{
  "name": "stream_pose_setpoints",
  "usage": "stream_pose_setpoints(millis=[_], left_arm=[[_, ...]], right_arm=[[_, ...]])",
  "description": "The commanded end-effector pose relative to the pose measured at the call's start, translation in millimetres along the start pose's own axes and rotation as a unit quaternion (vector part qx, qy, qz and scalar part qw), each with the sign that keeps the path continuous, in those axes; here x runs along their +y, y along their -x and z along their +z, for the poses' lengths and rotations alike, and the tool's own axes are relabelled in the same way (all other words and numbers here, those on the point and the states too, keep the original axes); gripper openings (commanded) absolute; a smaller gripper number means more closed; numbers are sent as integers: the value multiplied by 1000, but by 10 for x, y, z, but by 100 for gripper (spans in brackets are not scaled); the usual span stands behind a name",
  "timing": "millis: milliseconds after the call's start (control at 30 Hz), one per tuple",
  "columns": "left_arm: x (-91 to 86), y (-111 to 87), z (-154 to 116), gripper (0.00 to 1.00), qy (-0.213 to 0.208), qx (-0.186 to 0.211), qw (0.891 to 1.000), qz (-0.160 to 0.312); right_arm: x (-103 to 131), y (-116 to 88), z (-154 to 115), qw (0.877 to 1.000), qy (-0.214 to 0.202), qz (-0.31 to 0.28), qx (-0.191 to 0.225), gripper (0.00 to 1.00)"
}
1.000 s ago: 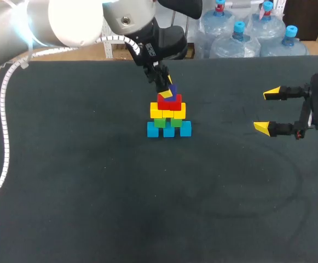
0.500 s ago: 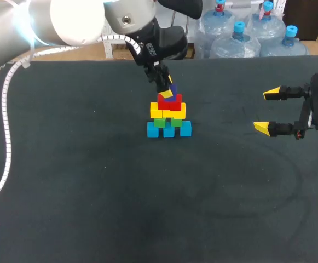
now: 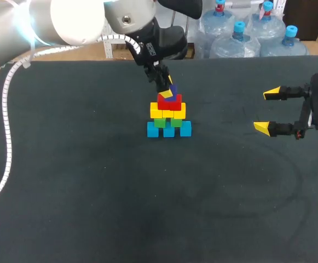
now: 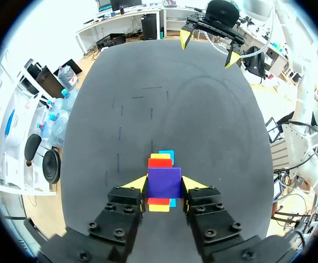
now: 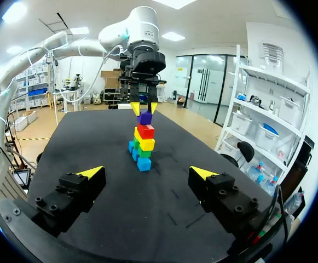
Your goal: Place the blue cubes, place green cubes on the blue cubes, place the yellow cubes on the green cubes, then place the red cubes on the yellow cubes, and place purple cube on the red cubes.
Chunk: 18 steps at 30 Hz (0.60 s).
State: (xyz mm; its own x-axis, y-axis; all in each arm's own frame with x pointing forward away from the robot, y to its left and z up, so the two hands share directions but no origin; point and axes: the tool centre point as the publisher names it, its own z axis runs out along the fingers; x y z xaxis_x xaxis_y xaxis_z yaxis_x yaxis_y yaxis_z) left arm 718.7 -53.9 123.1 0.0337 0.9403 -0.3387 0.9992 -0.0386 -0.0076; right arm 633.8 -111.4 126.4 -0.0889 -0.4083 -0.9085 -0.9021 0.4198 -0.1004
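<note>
Dark table (image 3: 93,192): wide mat is showing in front of and beside the stack, which is standing near the far edge.
Stack: blue cubes (image 3: 169,129) are sitting lowest, then green cubes (image 3: 167,121), yellow cubes (image 3: 167,112), red cubes (image 3: 169,101).
Right gripper (image 3: 267,110): gaping wide, holding nothing, well apart from stack.
Left gripper (image 4: 164,183): pinching purple cube (image 5: 145,117) from both sides.
Purple cube: sitting atop red cubes.

The table (image 3: 93,192) is looked down on from above and behind the robot, with the stack of cubes (image 3: 169,115) fairly far off. From the left wrist the stack is seen very close, straight down along the left gripper (image 4: 164,183), the purple cube (image 4: 164,182) nearest. From the right wrist it is viewed low and level, well ahead of the right gripper (image 5: 146,171). The stack is shared by all three views.
</note>
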Motion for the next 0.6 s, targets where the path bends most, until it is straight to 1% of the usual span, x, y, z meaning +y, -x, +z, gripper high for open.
stream_pose_setpoints(millis=[33, 600], left_arm=[[35, 7, 2, 0, -4, 1, 1000, 1], [38, 5, 15, 0, -6, 0, 1000, -1]], right_arm=[[2, -2, 5, 1000, 0, 0, 0, 100], [2, -2, 5, 1000, 0, 0, 0, 100]])
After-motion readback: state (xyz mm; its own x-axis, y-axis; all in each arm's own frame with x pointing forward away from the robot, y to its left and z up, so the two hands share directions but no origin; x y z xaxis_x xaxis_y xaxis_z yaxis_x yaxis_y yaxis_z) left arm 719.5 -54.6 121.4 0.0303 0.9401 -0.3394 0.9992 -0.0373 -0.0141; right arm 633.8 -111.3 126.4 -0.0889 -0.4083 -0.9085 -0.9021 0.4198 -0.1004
